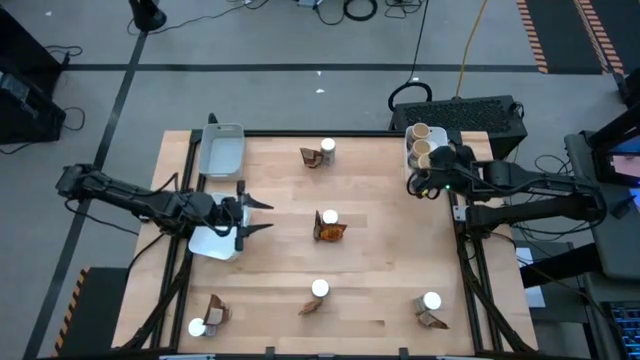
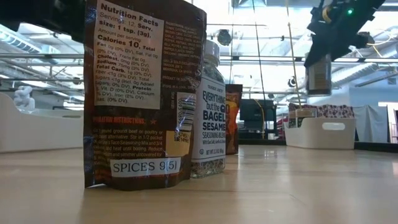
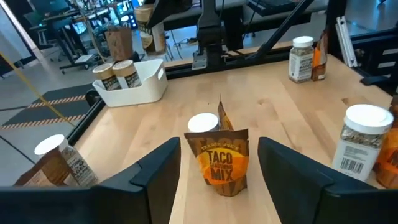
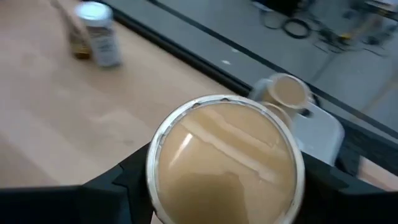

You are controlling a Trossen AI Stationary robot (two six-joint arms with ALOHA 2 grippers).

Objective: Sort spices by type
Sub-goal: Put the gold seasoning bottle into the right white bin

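Where print faces the lenses, plenty reads: "Nutrition Facts", "Calories 10" and a white "SPICES 9(5)" sticker on the back of the dark brown crinkled packet [image 2: 144, 93] nearest the low camera, and "EVERYTHING BUT THE BAGEL SESAME SEASONING BLEND" on the clear white-lidded jar [image 2: 210, 112] just beside it. Reads "TACO MIX" in the left wrist view on the brown-and-orange crinkled packet [image 3: 224, 163], with a white-lidded jar [image 3: 203, 124] touching behind it, both at mid pale wooden counter [image 1: 380, 230].

Left end effector [image 1: 255, 217] partly open, holding nothing, aimed at that pair from beside a white rectangular tray [image 1: 214, 243] at the left edge; dark fingers [image 3: 155, 171] framing the taco packet without touching.

Right end effector [image 1: 426, 178] clamped on a tan-lidded round jar [image 4: 225, 167], held in the air just beside the white tray [image 1: 409, 152] at the far right corner, where two more tan-topped jars [image 1: 420, 140] stand.
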